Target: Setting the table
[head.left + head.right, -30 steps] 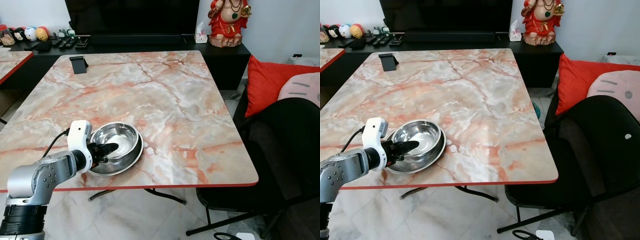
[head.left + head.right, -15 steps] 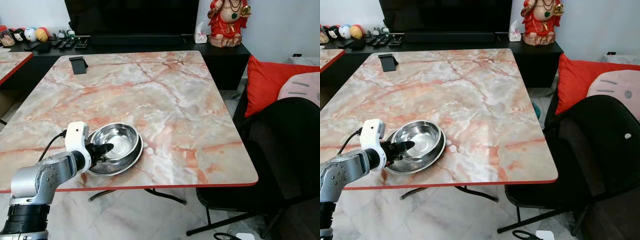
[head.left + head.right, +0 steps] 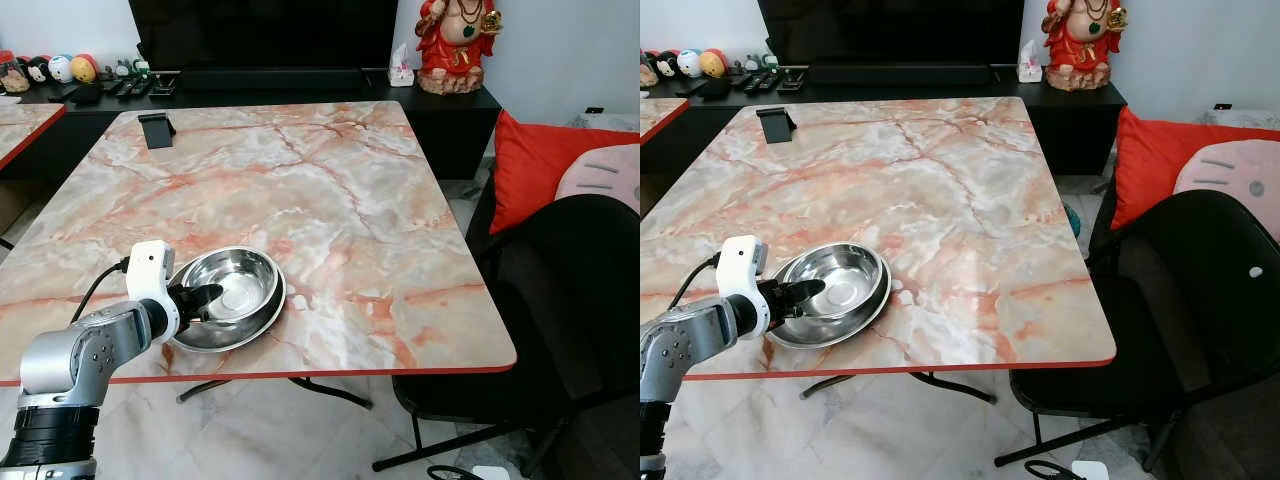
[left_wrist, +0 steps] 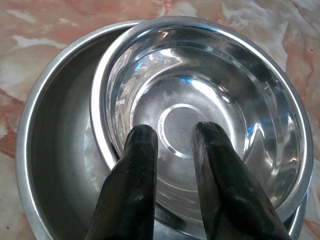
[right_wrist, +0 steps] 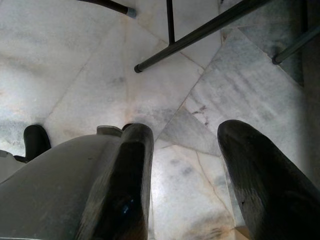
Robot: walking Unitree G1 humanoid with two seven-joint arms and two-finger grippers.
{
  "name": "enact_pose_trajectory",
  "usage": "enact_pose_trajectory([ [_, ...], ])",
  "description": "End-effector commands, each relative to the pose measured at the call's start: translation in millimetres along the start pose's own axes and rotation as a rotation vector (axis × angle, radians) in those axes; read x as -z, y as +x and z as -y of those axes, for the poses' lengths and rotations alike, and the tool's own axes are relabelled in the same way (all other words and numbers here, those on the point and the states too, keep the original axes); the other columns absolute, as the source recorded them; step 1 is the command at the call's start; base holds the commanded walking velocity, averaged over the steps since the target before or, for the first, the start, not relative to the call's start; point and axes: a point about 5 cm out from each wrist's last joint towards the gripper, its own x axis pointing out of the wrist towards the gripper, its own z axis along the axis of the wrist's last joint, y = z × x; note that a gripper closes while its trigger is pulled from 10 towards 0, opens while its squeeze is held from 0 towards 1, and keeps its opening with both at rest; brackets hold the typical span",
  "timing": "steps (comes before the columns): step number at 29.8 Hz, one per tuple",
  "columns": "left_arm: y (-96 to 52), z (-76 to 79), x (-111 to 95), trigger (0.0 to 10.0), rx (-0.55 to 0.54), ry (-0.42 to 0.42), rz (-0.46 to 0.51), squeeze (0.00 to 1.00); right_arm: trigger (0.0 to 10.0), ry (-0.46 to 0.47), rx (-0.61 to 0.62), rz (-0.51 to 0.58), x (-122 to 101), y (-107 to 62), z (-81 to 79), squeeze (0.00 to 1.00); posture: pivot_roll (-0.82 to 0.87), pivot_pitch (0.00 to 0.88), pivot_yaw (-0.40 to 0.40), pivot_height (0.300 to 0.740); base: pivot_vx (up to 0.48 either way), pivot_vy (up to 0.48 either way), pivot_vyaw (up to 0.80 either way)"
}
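Two steel bowls sit nested near the front left edge of the marble table (image 3: 330,180): a smaller inner bowl (image 4: 210,75) rests inside a wider outer bowl (image 4: 55,150). In the eye views they read as one stack of bowls (image 3: 240,285). My left gripper (image 3: 205,297) hovers at the stack's left rim. Its two black fingers (image 4: 137,165) stand a little apart over the inner bowl's near rim, open, with nothing between them. Down beside me, my right gripper (image 5: 185,135) hangs open over the tiled floor.
A black phone stand (image 3: 157,128) stands at the table's far left corner. A black chair (image 3: 580,290) and a red cushion (image 3: 540,165) are to the right of the table. Behind it runs a dark TV console with a red statue (image 3: 460,45).
My left gripper has barely moved. The bowls stay where they were.
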Motion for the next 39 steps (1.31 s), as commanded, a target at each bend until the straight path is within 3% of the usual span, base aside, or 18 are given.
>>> enact_pose_trajectory([
  [1, -0.8, -2.5, -5, 10.0, -0.026, 0.014, 0.001, 0.0, 10.0, 0.003, 0.002, -0.013, 3, -0.4, 0.2, 0.0, -0.02, 0.0, 0.019, 0.732, 0.0, 0.0, 0.0],
  [11, 16.6, 12.1, 0, 10.0, 0.033, -0.063, 0.047, 0.0, 10.0, 0.005, 0.001, -0.012, 2, -0.3, 0.1, 0.0, -0.03, 0.0, 0.02, 0.732, 0.0, 0.0, 0.0],
  [24, 29.5, -4.2, -7, 10.0, -0.119, -0.035, 0.091, 0.0, 10.0, 0.01, 0.005, -0.013, 3, -0.4, 0.1, 0.0, -0.03, 0.0, 0.022, 0.732, 0.0, 0.0, 0.0],
  [39, 31.0, -7.7, -9, 10.0, -0.146, -0.029, 0.104, 0.0, 10.0, 0.009, 0.004, -0.013, 3, -0.4, 0.1, 0.0, -0.03, 0.0, 0.02, 0.732, 0.0, 0.0, 0.0],
])
